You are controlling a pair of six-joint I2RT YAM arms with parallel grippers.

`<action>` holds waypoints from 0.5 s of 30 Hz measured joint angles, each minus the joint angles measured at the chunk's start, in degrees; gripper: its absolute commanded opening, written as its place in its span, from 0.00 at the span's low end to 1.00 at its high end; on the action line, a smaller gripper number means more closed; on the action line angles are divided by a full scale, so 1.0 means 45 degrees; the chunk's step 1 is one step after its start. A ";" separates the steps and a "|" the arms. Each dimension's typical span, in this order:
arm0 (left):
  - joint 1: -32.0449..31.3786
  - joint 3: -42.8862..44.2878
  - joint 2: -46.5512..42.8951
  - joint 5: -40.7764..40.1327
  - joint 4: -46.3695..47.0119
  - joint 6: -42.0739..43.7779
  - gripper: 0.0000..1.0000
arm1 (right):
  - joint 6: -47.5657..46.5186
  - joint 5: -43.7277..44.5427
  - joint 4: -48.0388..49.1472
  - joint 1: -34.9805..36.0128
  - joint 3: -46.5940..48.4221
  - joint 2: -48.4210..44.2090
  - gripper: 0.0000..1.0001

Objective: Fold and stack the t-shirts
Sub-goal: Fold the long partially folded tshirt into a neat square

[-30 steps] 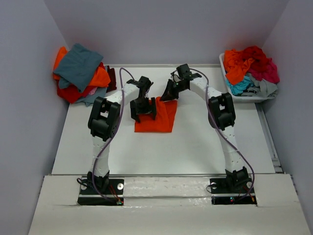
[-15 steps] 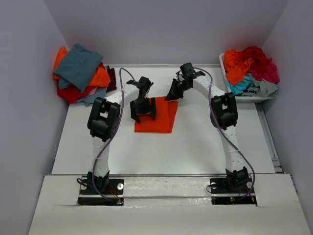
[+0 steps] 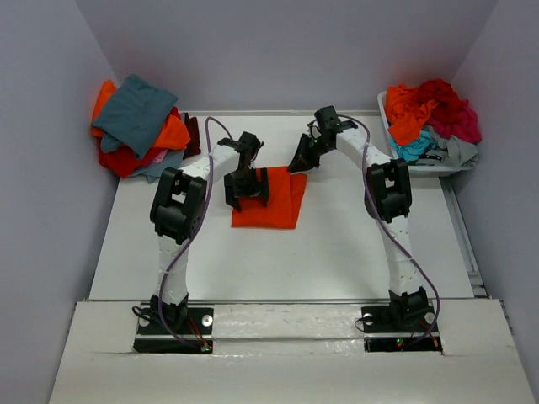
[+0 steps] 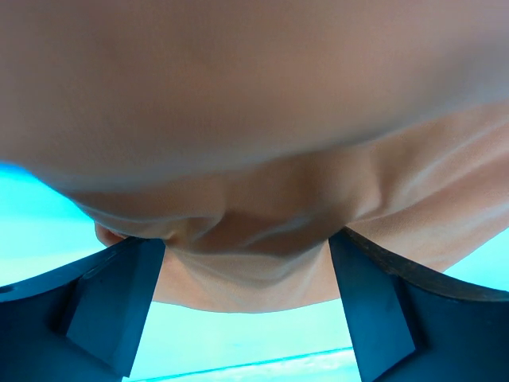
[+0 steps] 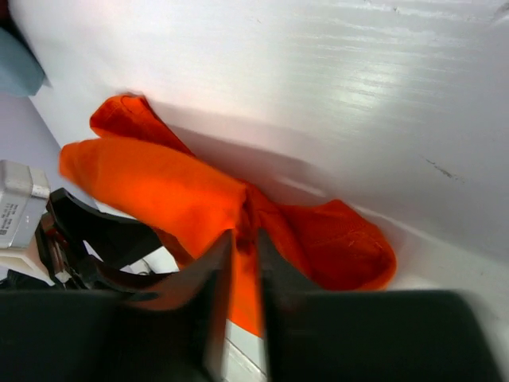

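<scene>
Two arms over the middle of the table (image 3: 337, 244) now, both at the orange shirt (image 3: 274, 209), which lies there as a flat folded rectangle. The left gripper (image 3: 247, 190) is down on the shirt's left half. On its wrist camera the fingers (image 4: 111, 306) stand wide apart with a bunched fold of cloth (image 4: 254, 231) sitting between them, and they aren't squeezing it. That view's colour is off, so the cloth reads tan.

The right gripper (image 3: 301, 160) is at the shirt's far right corner. Its own camera shows the jaws drawn in to a narrow slit with orange cloth (image 5: 159, 187) pinched in it, the fabric rising off the table to the fingertips (image 5: 216, 263).

Far left corner: a pile (image 3: 135, 114) of shirts, a teal-grey one on top, orange and red under it. Far right: the white bin (image 3: 425, 170), heaped with orange, red, magenta and turquoise shirts, well apart from both grippers.
</scene>
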 measured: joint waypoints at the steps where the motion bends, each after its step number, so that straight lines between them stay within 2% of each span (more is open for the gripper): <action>1: 0.0000 -0.0015 -0.0010 0.0000 0.0000 0.0000 0.99 | 0.0000 0.0010 0.0024 -0.0015 0.0024 0.0000 0.49; 3: 0.0000 -0.0019 -0.0010 0.0000 0.0000 0.0005 0.99 | -0.0141 0.0005 0.0049 -0.0078 0.0053 0.0000 0.57; 5: 0.0000 -0.0015 -0.0010 0.0000 0.0000 0.0005 0.99 | -0.0306 0.0029 0.0029 -0.0170 0.0058 -0.0019 0.59; 15: -0.0049 0.0005 -0.0063 -0.0146 -0.0029 -0.0010 0.99 | -0.0685 0.0194 -0.0204 -0.0364 -0.0063 -0.0845 0.57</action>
